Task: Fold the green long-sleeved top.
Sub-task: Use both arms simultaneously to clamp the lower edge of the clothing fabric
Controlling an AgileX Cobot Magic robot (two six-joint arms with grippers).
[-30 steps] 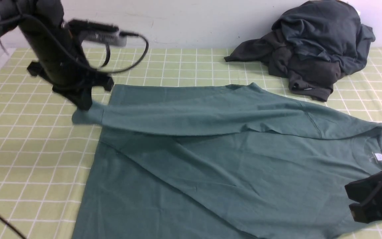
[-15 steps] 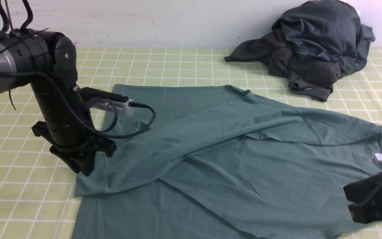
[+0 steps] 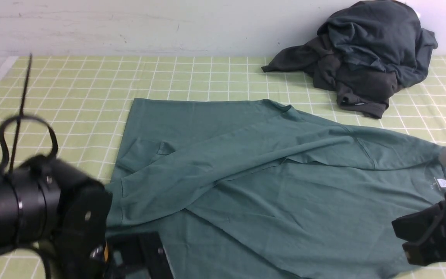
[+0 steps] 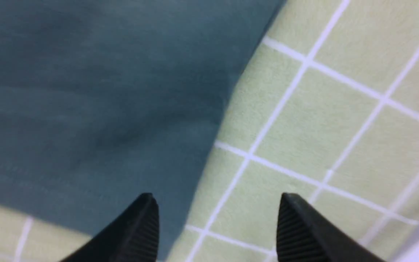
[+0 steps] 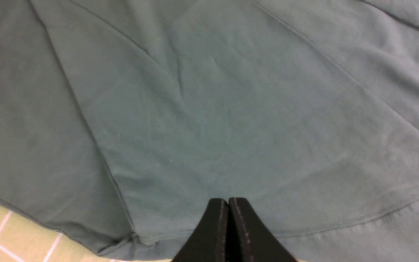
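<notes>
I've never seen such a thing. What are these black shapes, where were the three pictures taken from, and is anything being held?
It is a robot with two arms, each ending in pinching jaws. The wide picture looks forward from between them: the left arm is the blurred black shape nearby, the right arm sits at the right edge. The other two come from wrist cameras looking past the jaws. On the checked cloth lies a green long-sleeved top, one sleeve across its body; dark grey garments are heaped far right. The left jaws stand open over the top's edge, holding nothing. The right jaws are shut over the top, nothing visible between them.
</notes>
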